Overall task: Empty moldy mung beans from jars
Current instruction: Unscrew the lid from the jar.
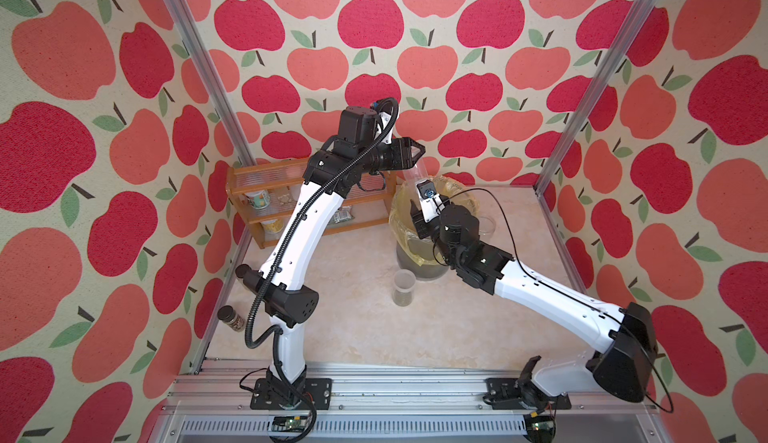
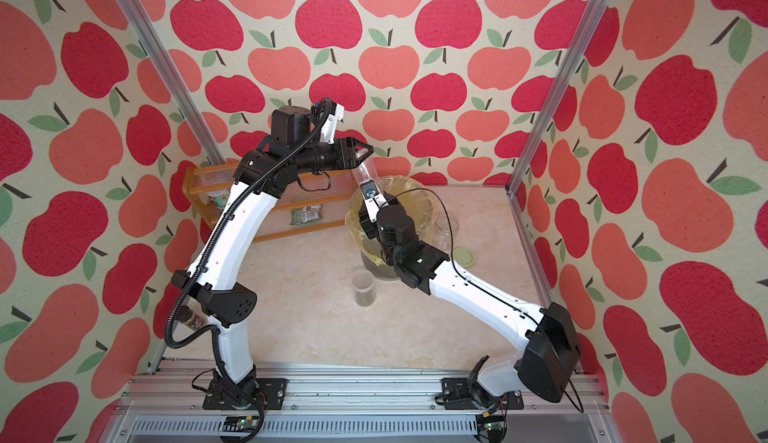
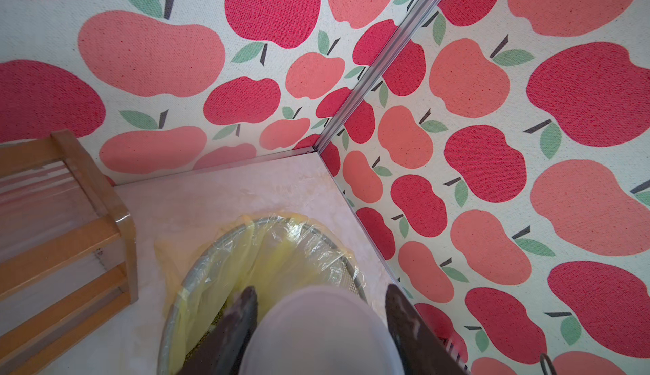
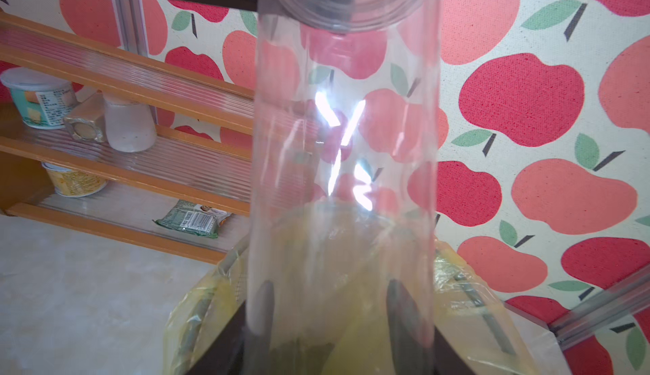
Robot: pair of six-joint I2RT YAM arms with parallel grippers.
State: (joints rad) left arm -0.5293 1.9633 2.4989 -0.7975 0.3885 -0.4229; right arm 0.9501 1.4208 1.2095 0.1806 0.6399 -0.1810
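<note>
I hold the tall clear cylinder jar slanted over the wire bin lined with a yellow bag. The right gripper is clamped on its low end and the left gripper pinches its high end. Its long axis runs steeply between them, and its walls look empty.

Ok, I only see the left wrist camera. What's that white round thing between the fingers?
Observer: One end of a tall clear jar; the left gripper is shut on it.
Operator: Is the other arm helping?
Observer: Yes, the right gripper clamps the same jar farther down, over the bin.
Operator: Any more jars?
Observer: A shorter jar stands in front of the bin, with beans at its bottom.
</note>
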